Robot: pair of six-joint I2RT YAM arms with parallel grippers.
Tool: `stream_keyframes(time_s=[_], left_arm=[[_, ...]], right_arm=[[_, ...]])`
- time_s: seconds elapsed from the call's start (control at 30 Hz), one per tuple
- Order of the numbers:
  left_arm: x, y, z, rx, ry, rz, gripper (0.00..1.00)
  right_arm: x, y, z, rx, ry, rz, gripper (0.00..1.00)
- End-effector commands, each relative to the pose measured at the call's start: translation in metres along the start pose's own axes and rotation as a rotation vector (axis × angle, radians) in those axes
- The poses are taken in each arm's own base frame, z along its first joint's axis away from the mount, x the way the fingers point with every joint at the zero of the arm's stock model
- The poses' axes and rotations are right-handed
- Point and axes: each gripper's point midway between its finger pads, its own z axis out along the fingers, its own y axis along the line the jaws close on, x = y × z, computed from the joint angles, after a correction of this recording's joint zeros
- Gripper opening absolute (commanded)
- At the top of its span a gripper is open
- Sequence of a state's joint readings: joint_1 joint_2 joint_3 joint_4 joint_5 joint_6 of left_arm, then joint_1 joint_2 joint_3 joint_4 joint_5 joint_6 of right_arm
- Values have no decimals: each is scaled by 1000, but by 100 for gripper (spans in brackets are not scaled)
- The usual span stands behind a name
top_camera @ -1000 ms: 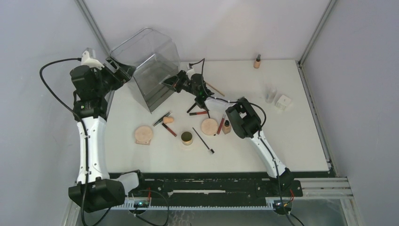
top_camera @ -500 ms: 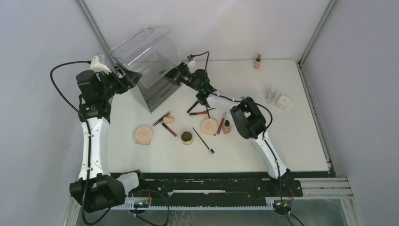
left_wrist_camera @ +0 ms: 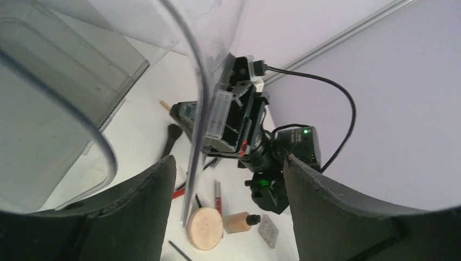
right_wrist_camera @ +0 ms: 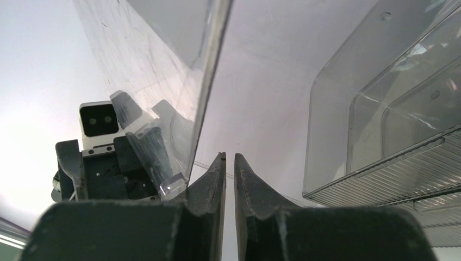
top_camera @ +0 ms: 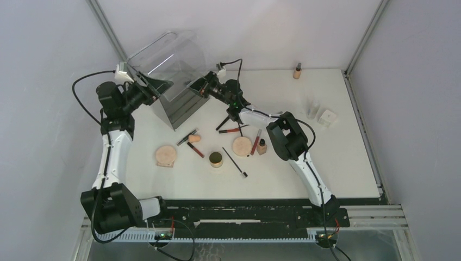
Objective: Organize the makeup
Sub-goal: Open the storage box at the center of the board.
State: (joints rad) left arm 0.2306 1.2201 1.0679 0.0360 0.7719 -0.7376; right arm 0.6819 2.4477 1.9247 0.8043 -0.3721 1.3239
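Here, the makeup lies spread over the white counter [top_camera: 326,163], in front of and to the right of the clear plastic box [top_camera: 174,60] at the far left. There are two round tan compacts, one on the left [top_camera: 166,155] and one on the right [top_camera: 242,146], with a single gold-topped pot [top_camera: 216,159] between them. One peach sponge [top_camera: 194,138] sits near the left compact. Three red lip tubes show: one by the sponge [top_camera: 195,150], one beside the right compact [top_camera: 255,142], one farther back [top_camera: 231,130]. Three thin black brushes can be counted, at the front [top_camera: 235,162], by the sponge [top_camera: 186,136] and under the right arm [top_camera: 223,124]. Of two small beige bottles, one [top_camera: 262,147] is just beside the right compact and one [top_camera: 297,70] stands alone at the far edge. One white cube box [top_camera: 327,117] sits well to the right, a small clear container [top_camera: 312,107] beside it. The left jaws stand wide apart, the box's curved clear rim running between them. The right jaws are drawn almost together at the box's front edge, apparently pinching its raised clear lid.
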Motion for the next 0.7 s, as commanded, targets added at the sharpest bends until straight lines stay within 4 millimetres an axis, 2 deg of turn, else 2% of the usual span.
stream_keyframes(time_s=[0.0, 0.13, 0.27, 0.37, 0.5, 0.67], left_arm=[[-12, -39, 4, 167, -34, -8, 76], [-35, -66, 1, 238, -102, 2, 76], [-65, -88, 2, 281, -161, 14, 76], [-87, -103, 4, 311, -197, 38, 76], [-114, -110, 9, 325, -231, 56, 76], [-151, -111, 0, 331, -308, 66, 76]], right_arm=[[-19, 79, -2, -155, -38, -86, 17], [-19, 78, -6, -140, -33, -93, 18], [-15, 75, -14, -115, -24, -100, 29], [-11, 73, -23, -94, -5, -112, 35], [-7, 72, -40, -70, 17, -127, 37], [10, 57, -65, -12, 77, -139, 38]])
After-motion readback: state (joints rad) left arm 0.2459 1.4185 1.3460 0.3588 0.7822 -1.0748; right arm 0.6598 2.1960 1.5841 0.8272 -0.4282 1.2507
